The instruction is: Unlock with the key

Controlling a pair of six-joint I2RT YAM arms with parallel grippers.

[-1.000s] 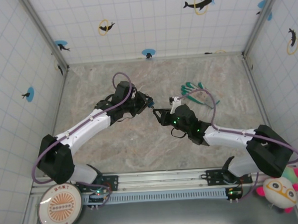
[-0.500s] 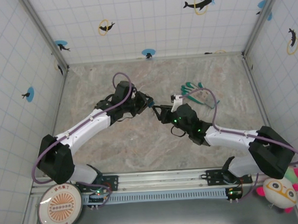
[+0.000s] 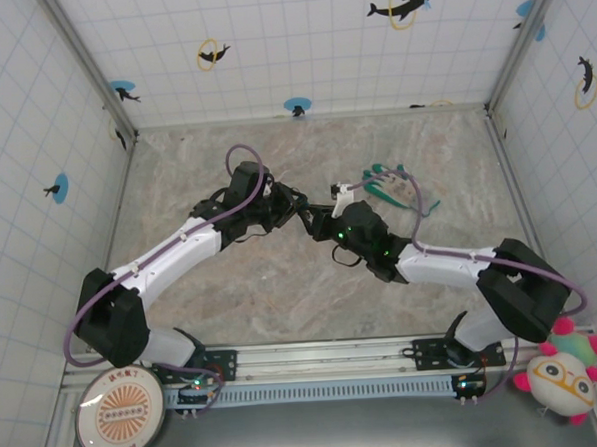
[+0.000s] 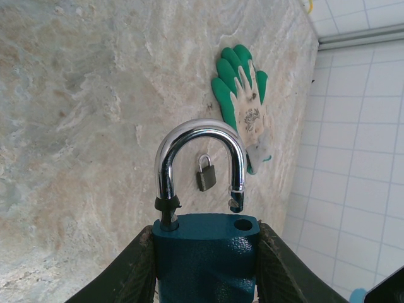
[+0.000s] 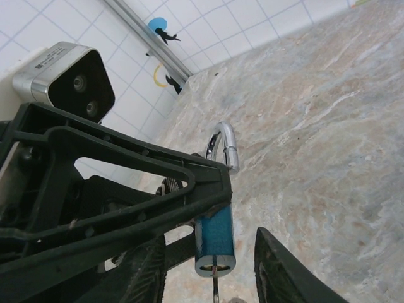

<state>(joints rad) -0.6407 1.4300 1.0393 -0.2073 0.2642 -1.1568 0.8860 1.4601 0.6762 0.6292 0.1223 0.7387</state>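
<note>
The left gripper (image 4: pixel 205 243) is pinching the blue padlock (image 4: pixel 205 262) by its two sides and holds it up in the air over the middle of the counter (image 3: pixel 232 297). The shiny loop (image 4: pixel 201 129) on top of the blue padlock is up. One end of the loop sits in the lock body, and the other end is out of its hole. The key (image 5: pixel 215 281) is a thin silver strip that sticks down from the bottom of the blue padlock. It looks pushed into the keyhole, but its lower end is cut off by the edge of the right wrist view, so this is hard to be sure of. The right gripper (image 5: pixel 208 243) meets the left one over the middle of the counter. Its two fingers (image 5: pixel 148 271) are spread wide, one on each side of the key, and they do not seem to touch it. On the far right part of the counter lies a green and white glove (image 4: pixel 243 107). A small grey padlock (image 4: pixel 205 173) lies flat on the counter just beside the glove.
</note>
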